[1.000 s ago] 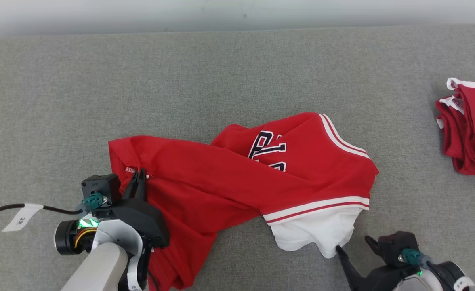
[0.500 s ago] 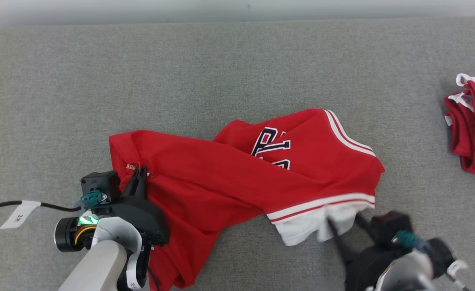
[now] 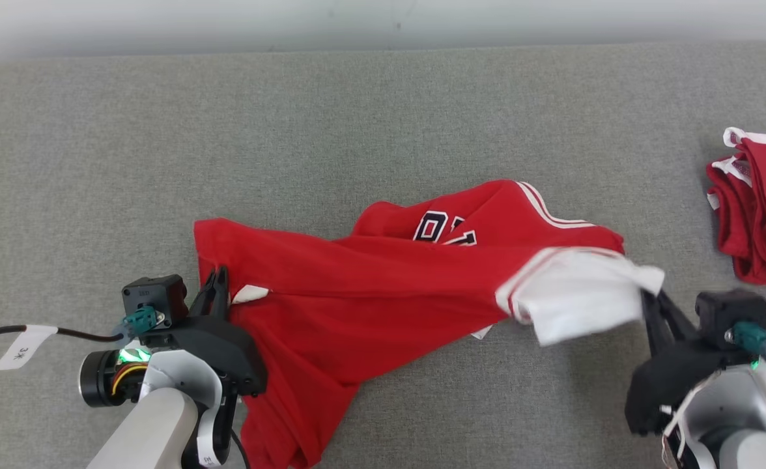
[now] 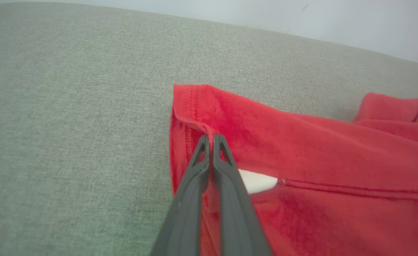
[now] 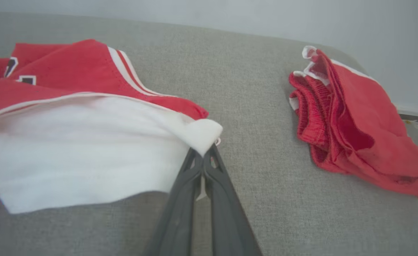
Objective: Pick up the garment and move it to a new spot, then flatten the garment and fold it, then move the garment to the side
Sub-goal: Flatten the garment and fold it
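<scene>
In the head view, holding the red garment [image 3: 383,286] stretched lengthwise left to right across the grey bench [image 3: 357,117], between left jaws and right jaws at its ends. In the left wrist view, pinching tight on the stitched red edge [image 4: 191,103], with the rest lying to the right. In the right wrist view, pinching the white corner [image 5: 203,133] seemingly just clear of the bench, well apart from the other red pile [image 5: 347,121].
</scene>
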